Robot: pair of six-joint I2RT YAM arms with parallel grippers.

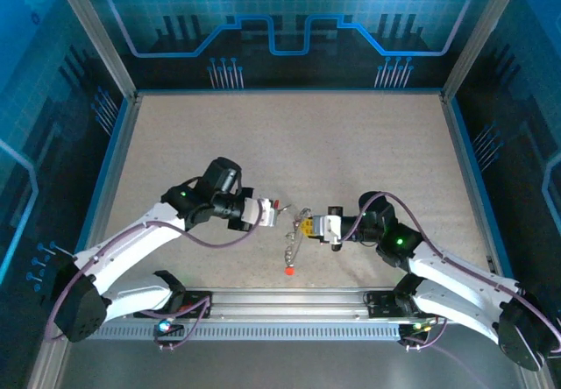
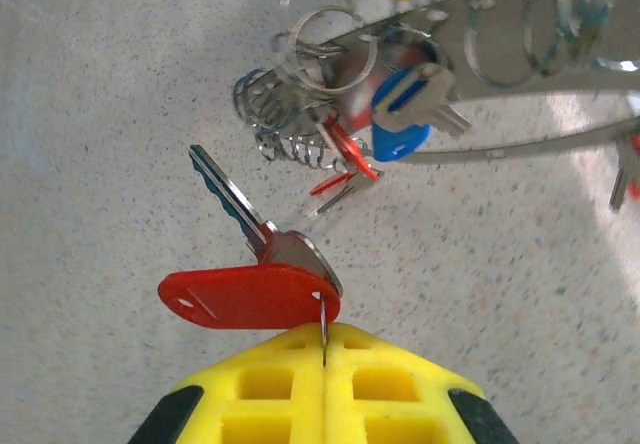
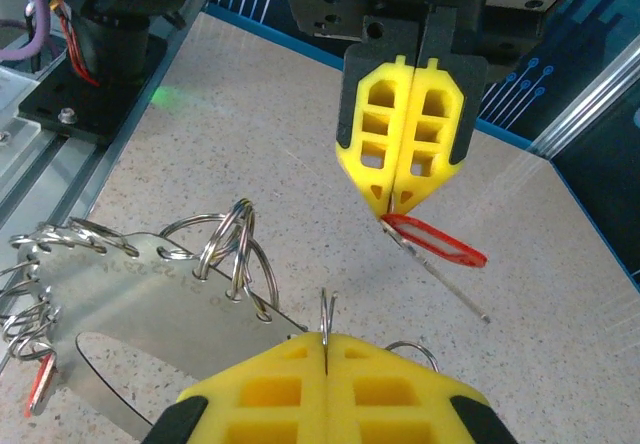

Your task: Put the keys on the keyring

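Left claw point(image 2: 323, 349) hangs over speckled tabletop point(image 2: 100, 114), blue-patterned walls point(image 1: 280, 21) around.

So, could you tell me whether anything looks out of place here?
Nothing looks damaged or spilled. One oddity: the small silver split rings bunch in a tangle at one end of the large flat grey metal keyring, with a blue-headed key and a red-headed key among them.

A speckled beige tabletop point(image 1: 289, 144) lies under cool, even light, edged by a thin blue border point(image 1: 111, 161). Silvery aluminium posts point(image 1: 95, 30) rise at its far corners, and a slotted rail point(image 1: 289, 306) runs along the near edge. The back wall point(image 1: 289, 21) glows blue with what appears to be a printed circuit-and-gear pattern, echoed on the side walls point(image 1: 35, 144).
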